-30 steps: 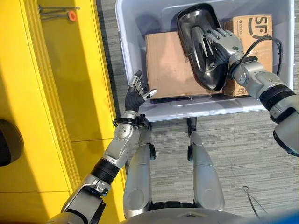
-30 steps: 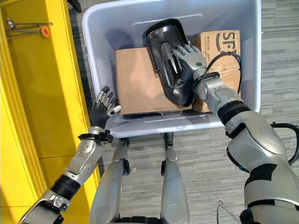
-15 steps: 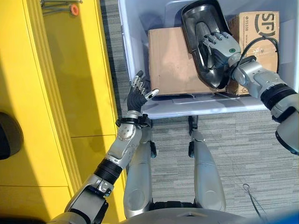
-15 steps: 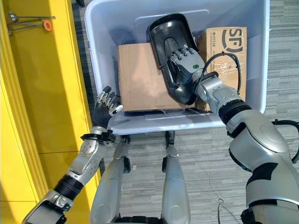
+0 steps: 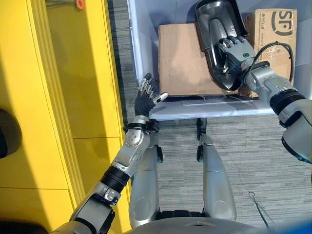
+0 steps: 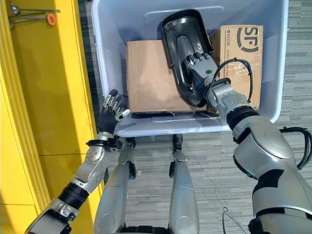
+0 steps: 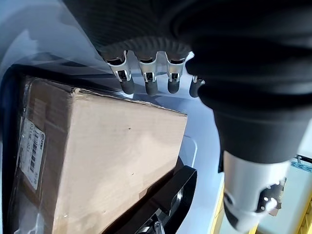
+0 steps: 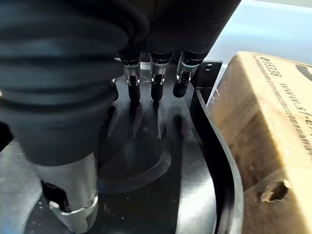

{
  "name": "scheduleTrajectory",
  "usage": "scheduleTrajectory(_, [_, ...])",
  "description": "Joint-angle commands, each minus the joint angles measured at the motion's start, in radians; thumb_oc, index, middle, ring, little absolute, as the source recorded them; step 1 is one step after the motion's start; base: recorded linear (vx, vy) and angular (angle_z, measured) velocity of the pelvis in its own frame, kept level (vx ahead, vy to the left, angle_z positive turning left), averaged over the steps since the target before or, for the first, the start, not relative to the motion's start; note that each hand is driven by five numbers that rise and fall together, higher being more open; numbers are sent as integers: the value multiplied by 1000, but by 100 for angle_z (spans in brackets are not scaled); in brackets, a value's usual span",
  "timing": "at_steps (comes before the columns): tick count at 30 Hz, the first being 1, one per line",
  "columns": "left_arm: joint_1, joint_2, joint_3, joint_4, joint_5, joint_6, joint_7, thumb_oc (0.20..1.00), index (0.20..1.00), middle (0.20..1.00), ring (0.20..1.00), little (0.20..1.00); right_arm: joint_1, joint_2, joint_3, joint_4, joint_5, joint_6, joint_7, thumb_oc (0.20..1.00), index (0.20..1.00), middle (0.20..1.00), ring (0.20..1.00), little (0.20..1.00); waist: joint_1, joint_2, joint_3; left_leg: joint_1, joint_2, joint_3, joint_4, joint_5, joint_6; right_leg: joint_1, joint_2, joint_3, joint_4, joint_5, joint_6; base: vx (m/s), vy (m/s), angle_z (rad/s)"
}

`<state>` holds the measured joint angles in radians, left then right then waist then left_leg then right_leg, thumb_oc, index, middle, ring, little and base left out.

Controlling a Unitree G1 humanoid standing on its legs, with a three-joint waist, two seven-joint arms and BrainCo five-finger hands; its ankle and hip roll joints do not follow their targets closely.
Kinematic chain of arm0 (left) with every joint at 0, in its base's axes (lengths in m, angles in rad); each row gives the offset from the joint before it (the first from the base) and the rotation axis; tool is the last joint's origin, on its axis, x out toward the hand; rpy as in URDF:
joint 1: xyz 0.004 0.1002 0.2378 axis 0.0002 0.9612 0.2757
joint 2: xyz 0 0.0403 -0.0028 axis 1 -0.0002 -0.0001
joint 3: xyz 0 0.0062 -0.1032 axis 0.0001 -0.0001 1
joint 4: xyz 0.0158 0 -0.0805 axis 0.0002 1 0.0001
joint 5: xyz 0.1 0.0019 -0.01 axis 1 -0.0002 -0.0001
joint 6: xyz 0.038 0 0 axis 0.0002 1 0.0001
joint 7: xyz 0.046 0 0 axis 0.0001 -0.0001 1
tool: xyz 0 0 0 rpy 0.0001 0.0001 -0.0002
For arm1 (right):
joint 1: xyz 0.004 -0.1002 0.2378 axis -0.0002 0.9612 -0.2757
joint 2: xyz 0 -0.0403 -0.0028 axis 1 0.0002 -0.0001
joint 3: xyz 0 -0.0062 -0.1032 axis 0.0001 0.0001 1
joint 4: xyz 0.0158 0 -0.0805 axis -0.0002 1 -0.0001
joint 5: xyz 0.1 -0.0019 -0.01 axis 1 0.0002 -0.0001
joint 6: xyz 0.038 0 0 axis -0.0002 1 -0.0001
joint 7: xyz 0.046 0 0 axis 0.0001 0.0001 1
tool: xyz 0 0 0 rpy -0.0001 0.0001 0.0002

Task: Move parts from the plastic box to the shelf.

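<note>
- The plastic box (image 6: 273,105) sits on the floor ahead of the robot, with the yellow shelf (image 5: 58,97) along its left side.
- Inside the box, a glossy black moulded part (image 6: 183,46) lies tilted across a plain cardboard box (image 6: 148,75) and against a printed cardboard box (image 6: 241,53).
- The right hand (image 6: 197,68) lies inside the hollow of the black part. In the right wrist view its fingers (image 8: 155,87) are straight, tips down on the inner surface, and nothing is gripped.
- The left hand (image 5: 146,95) is at the near left corner of the box rim, fingers relaxed and spread, holding nothing.
- Handling judgement: the part looks like a rigid plastic shell, probably light for its bulk. The shiny surface is likely slippery under flat fingers.
- Recommended hold: curl fingers over the raised side wall or the lower rim, thumb outside, rather than press on the smooth hollow.
- Risk: lifted by one edge, it may pivot and catch on the printed cardboard box beside it.
</note>
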<state>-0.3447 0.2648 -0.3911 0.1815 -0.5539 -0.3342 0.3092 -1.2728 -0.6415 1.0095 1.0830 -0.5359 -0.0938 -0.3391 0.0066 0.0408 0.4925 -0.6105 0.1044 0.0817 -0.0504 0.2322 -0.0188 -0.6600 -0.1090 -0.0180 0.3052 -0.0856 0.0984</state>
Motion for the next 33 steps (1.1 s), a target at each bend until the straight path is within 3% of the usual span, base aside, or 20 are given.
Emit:
scheduleTrajectory(1, [-81,10,10,-27,36,-43,26,1000,1000,1000,1000,1000,-46,21,10,54,32,12,-12,1000,1000,1000,1000,1000,39,-25,28,174,63,-36,-10,-117,-99,51,-57,-23,-126,165,55,0,0,0])
scheduleTrajectory(8, [-95,-8,-2,-22,25,-45,52,1000,1000,1000,1000,1000,15,170,-111,128,143,25,-55,1000,1000,1000,1000,1000,57,-18,28,183,58,-49,-13,-120,-96,79,-66,-39,-132,160,56,-2,8,6])
scheduleTrajectory(18, [-85,-13,-14,-51,10,-48,75,1000,1000,1000,1000,1000,47,295,-241,182,265,34,-120,1000,1000,1000,1000,1000,91,7,27,190,44,-74,-4,-125,-91,119,-85,-60,-134,155,58,-3,11,5])
scheduleTrajectory(28, [-53,-7,12,-58,-8,-48,106,1000,1000,1000,1000,1000,41,394,-467,172,627,-21,-166,1000,1000,1000,1000,1000,145,47,14,213,17,-121,5,-128,-82,186,-110,-100,-123,142,60,-2,11,15])
scheduleTrajectory(33, [-22,18,59,-56,-4,-52,143,1000,1000,1000,1000,1000,56,478,-612,13,988,-146,-161,1000,1000,1000,1000,1000,170,55,0,235,4,-151,13,-132,-85,234,-129,-131,-105,126,62,3,-18,21])
